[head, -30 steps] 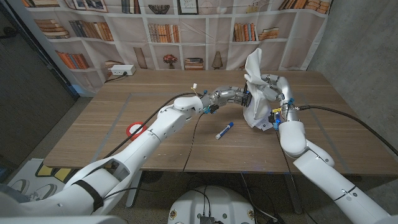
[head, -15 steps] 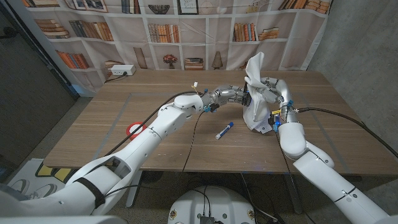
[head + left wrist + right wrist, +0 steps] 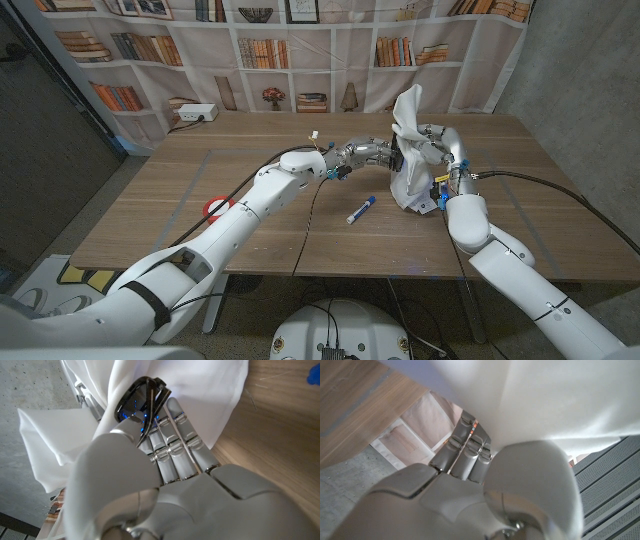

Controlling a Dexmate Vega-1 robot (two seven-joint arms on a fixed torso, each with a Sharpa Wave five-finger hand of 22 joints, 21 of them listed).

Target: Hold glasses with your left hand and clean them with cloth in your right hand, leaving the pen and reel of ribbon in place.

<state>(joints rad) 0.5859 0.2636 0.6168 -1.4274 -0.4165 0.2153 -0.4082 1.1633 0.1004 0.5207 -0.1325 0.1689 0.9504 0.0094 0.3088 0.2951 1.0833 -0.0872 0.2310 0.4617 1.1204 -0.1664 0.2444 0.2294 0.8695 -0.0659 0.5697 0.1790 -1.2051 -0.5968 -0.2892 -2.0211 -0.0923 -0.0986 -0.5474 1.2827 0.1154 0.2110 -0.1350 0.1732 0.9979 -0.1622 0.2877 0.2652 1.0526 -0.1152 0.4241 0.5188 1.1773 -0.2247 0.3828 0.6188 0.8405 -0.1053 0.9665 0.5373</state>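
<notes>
While your left hand [image 3: 378,152] pinches the dark-framed glasses [image 3: 145,397] above the far right of the table [image 3: 180,190], your right hand [image 3: 436,145] grips the white cloth [image 3: 408,150] draped over them. The pen [image 3: 361,209] lies just in front; the red ribbon reel [image 3: 217,208] sits well to the left.

We see both hands met over the far right part of the table [image 3: 180,200], the left hand [image 3: 375,152] and right hand [image 3: 440,145] wrapped up with the white cloth [image 3: 408,150], which hangs to the wood and blocks the way between them. Just in front lies the pen [image 3: 361,208], with the left arm's black cable trailing beside it. The red reel [image 3: 217,208] sits well apart at the left, beside the left arm, with bare wood beyond it.
</notes>
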